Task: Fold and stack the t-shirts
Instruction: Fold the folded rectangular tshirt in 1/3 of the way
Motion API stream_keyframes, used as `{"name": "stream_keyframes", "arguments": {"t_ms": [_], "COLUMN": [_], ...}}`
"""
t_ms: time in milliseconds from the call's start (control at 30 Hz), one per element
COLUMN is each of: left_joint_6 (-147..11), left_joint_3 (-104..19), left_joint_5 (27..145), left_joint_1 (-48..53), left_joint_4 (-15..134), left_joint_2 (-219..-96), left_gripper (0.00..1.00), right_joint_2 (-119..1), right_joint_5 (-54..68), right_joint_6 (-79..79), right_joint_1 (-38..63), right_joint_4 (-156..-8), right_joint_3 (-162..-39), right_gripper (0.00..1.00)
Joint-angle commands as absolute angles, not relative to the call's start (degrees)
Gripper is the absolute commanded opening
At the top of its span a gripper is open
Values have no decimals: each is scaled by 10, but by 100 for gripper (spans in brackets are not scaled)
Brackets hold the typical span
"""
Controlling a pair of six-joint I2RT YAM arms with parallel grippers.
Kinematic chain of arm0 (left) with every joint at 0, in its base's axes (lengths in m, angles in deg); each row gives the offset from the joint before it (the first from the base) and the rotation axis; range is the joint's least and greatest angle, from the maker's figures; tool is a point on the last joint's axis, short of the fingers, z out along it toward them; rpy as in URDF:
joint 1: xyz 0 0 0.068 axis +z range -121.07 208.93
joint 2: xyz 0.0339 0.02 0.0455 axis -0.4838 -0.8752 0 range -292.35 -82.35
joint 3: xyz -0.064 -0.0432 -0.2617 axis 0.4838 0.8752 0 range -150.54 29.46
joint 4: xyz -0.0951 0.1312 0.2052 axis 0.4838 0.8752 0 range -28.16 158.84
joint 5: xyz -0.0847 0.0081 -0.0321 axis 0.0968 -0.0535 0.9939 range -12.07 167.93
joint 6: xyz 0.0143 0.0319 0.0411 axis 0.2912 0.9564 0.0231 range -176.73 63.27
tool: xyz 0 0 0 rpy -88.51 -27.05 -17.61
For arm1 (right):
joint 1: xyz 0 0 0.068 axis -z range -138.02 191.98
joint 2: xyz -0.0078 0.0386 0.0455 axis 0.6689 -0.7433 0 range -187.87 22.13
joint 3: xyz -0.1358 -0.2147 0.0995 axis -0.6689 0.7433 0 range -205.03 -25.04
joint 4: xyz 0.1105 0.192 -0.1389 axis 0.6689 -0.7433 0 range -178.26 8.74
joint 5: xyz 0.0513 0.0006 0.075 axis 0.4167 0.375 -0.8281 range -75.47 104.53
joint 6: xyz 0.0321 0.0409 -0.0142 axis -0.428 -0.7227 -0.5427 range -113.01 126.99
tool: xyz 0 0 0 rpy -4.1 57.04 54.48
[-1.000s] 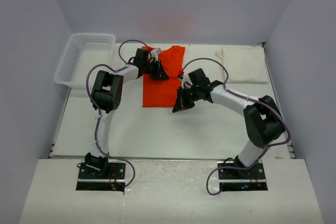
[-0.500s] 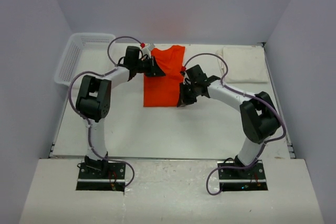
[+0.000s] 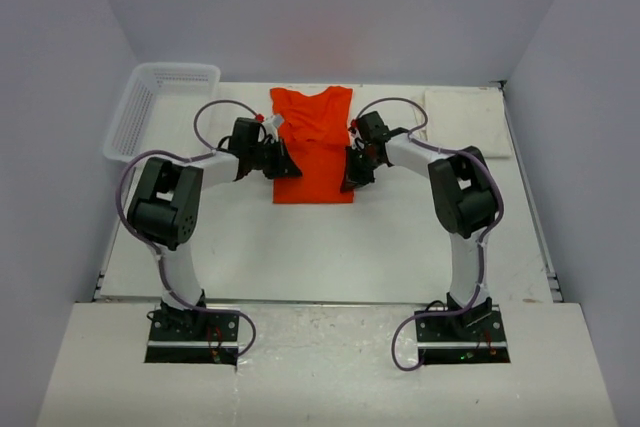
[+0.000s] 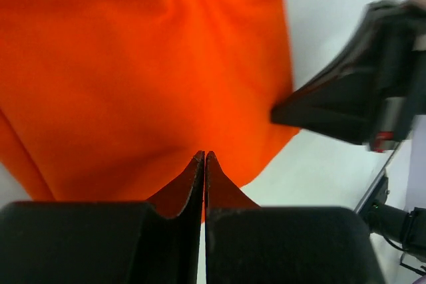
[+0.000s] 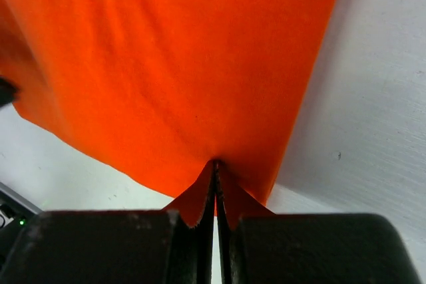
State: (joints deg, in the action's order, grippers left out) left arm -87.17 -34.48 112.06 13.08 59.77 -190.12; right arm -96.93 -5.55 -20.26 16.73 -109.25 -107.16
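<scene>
The orange-red t-shirt (image 3: 312,142) lies spread at the middle back of the table, neck away from me. My left gripper (image 3: 284,163) is at its left edge near the lower hem, jaws shut and empty, a little above the cloth. My right gripper (image 3: 349,173) is at the shirt's right edge, jaws shut on a puckered fold of the same cloth (image 5: 186,71) at the tips (image 5: 215,163). The cream-white t-shirt (image 3: 465,123) lies folded at the back right, untouched.
A white plastic lattice basket (image 3: 160,107) stands at the back left corner. Grey walls close in the table at the back and both sides. Purple cables loop above both arms. My right gripper's black body (image 4: 359,91) shows in the left wrist view.
My left gripper has moved from over the shirt's middle toward me and left, to near its left edge. My right gripper has moved from the lower right corner up onto the right edge. The shirt lies flatter.
</scene>
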Motion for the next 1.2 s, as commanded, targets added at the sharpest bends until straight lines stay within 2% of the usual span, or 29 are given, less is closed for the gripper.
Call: {"name": "stream_keyframes", "arguments": {"t_ms": [0, 200, 367, 633, 933, 1167], "left_joint_6": [-867, -867, -881, -913, -993, -1000], "left_joint_3": [-328, -296, -208, -77, 10, 14], "left_joint_5": [1091, 1005, 924, 908, 895, 853], "left_joint_1": [125, 119, 115, 102, 1, -15], "left_joint_4": [604, 688, 707, 687, 697, 762], "left_joint_2": [-1922, -1918, -1870, -1797, -1660, -1539], "left_gripper": [0, 0, 0, 0, 0, 0], "right_joint_2": [-976, -964, -936, -861, -678, -480], "right_joint_5": [-57, -50, -40, -37, -27, 2], "right_joint_6": [-206, -224, -242, -261, -297, -322], "right_joint_1": [162, 161, 160, 156, 119, 86], "right_joint_4": [-1115, -1113, -1074, -1021, -985, -992], "right_joint_3": [-1108, -1064, -978, -837, -671, -562], "right_gripper": [0, 0, 0, 0, 0, 0]}}
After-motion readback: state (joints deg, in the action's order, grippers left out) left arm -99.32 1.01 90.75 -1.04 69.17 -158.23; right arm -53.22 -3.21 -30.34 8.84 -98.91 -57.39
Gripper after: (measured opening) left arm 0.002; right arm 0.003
